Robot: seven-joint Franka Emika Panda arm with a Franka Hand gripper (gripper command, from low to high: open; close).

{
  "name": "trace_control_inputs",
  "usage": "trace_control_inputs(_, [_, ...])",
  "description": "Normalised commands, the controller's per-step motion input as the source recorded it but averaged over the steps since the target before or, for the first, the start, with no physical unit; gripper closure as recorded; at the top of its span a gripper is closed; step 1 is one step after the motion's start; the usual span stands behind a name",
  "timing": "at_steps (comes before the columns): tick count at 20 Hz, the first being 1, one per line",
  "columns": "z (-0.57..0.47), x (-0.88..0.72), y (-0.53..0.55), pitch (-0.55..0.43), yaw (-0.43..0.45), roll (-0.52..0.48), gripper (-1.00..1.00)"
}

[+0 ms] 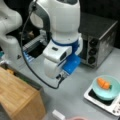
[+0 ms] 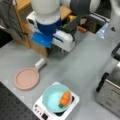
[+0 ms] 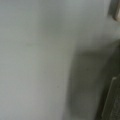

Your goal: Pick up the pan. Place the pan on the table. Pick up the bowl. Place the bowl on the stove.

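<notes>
Bowl (image 2: 55, 97) with carrot (image 2: 65, 98) sitting on stove (image 2: 72, 101), job looking done. Pan (image 2: 26, 78) flat on bench (image 2: 82, 65) near its edge. Tool in sight; grip empty, but whether open or closed impossible to tell.

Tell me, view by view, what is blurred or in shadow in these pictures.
In both front views everything is soft, yet the bowl on the stove and the pan on the table read clearly; in a front view the background above the toaster oven is dark. The wrist view is smeared: pale grey surface and a dark shadow patch toward its right. The pincer shows in both front views.
</notes>
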Motion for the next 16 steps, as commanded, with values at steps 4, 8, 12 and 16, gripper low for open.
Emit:
trace_control_inputs(4, [0.01,-0.16,0.25,-0.019,-0.276,0.136,-1.00])
trace_control_inputs(8, [0.02,-0.22,0.24,-0.041,-0.259,0.139,-1.00])
trace_control_inputs(12, [0.03,-0.23,0.12,-0.058,-0.119,0.100,-1.00])
trace_control_inputs(16, [-0.02,-0.19,0.02,-0.057,-0.034,0.056,-1.00])
